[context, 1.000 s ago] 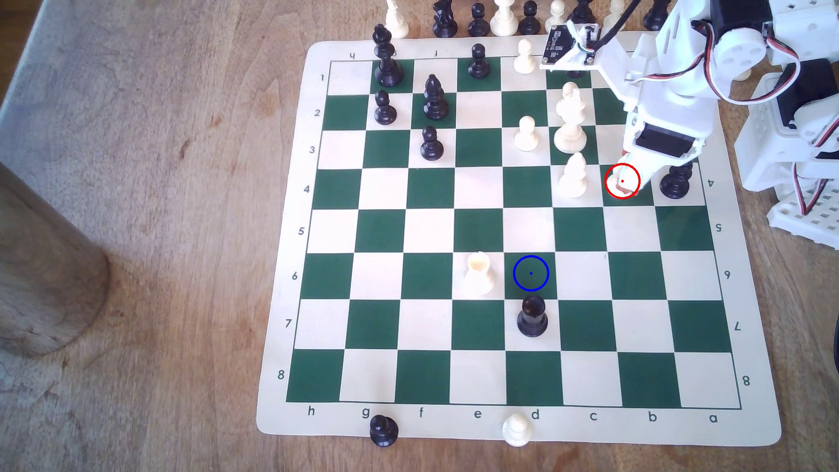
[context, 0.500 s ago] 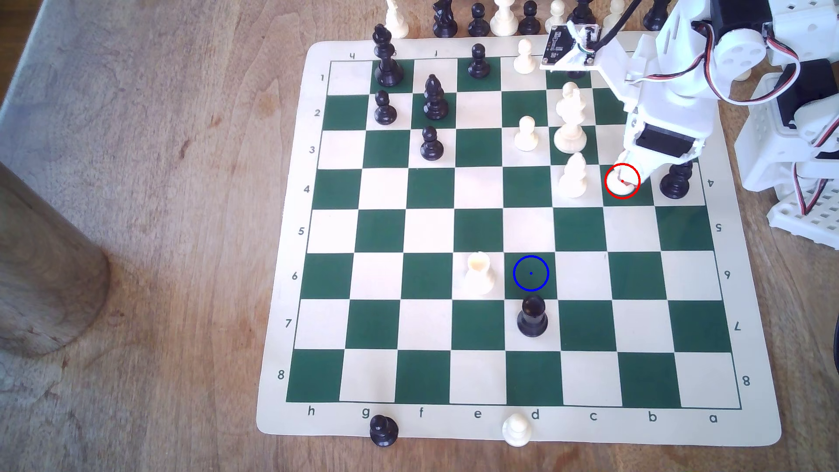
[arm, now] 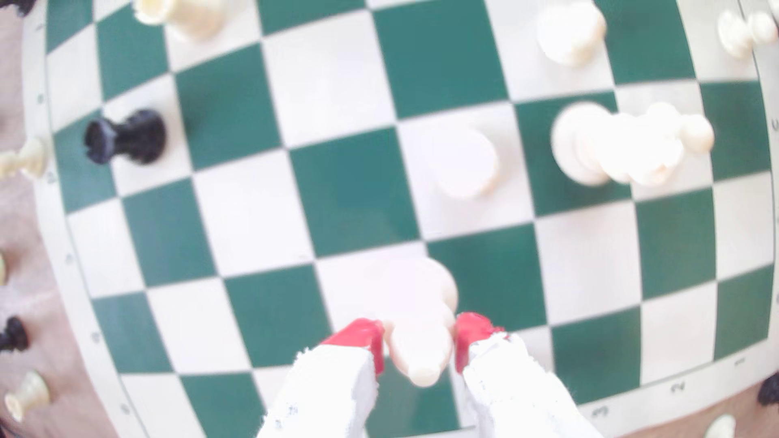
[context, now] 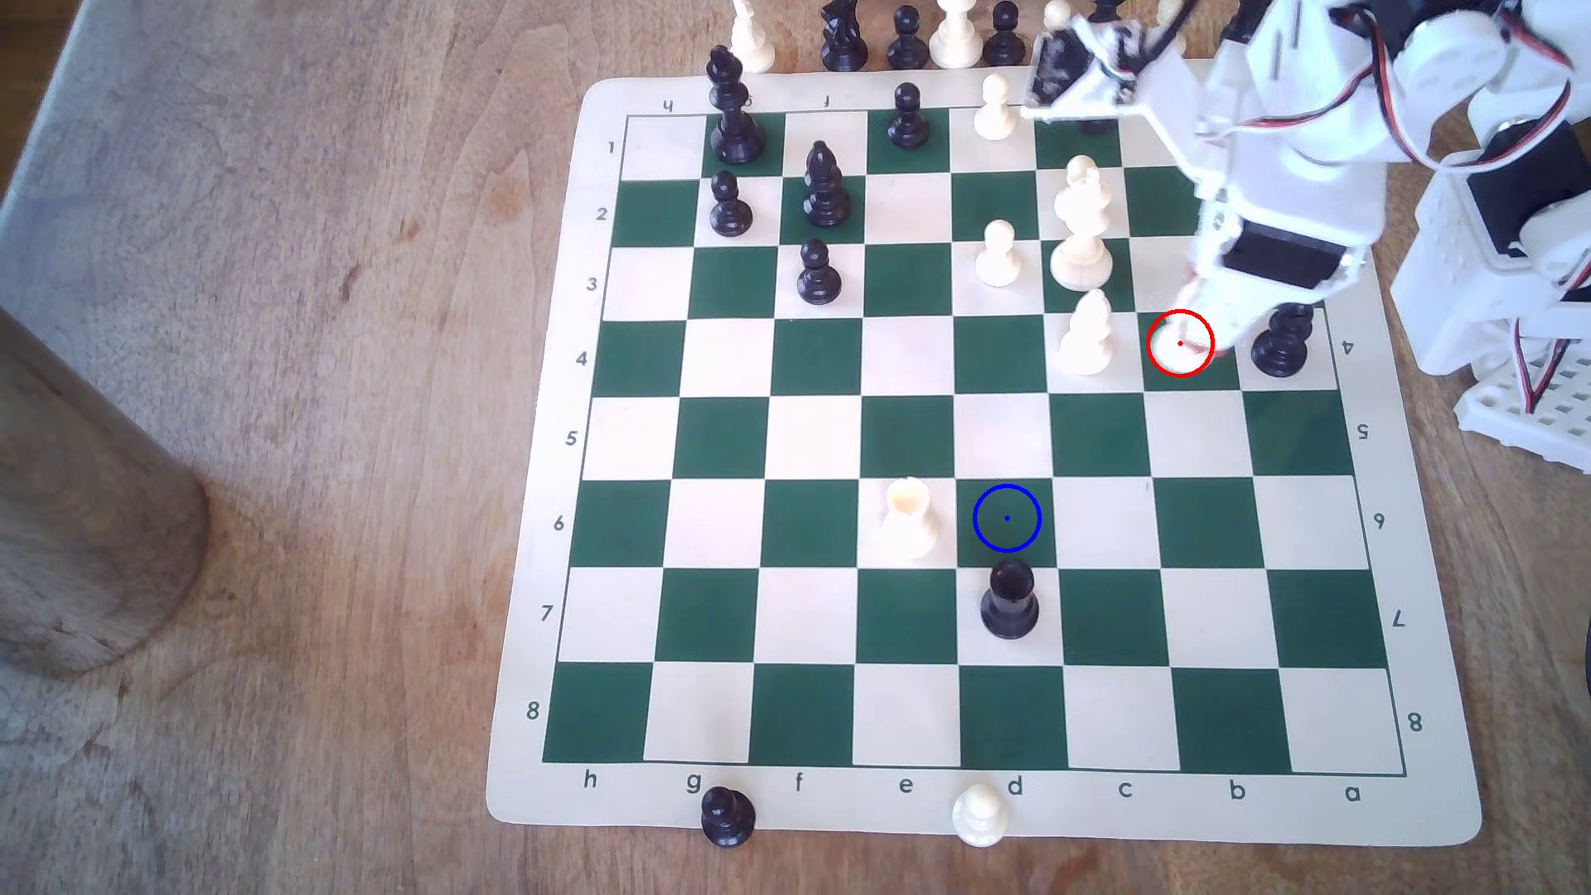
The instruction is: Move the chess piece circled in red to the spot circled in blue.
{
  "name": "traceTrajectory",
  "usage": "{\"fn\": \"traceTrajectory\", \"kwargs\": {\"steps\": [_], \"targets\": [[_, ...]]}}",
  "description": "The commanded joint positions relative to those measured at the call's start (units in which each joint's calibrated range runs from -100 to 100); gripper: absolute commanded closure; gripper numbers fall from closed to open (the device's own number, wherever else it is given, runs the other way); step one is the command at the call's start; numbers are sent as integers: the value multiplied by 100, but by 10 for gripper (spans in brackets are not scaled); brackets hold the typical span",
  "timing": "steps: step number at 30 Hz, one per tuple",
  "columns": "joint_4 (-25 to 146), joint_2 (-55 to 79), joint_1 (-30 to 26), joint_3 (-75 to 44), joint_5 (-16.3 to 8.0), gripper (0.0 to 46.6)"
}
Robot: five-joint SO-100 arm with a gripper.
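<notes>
Gripping the cream bishop (arm: 417, 337) — hand (arm: 419, 341) over green-cream board (context: 809, 516).

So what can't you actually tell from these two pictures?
- Exterior view: the cream bishop is mostly hidden by the hand, so whether its base has left the square is unclear.
- Wrist view: motion blur smears the bishop between the red fingertips.
- Exterior view: the spare pieces behind the board are cut off by the picture's top edge.
</notes>
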Motion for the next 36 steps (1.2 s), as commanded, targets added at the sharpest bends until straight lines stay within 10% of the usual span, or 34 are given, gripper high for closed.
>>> {"fn": "traceTrajectory", "kwargs": {"steps": [1,36], "targets": [[-7,687,-397,-1429,-88,464],[-1497,4175,-1062,-3170,-147,464]]}}
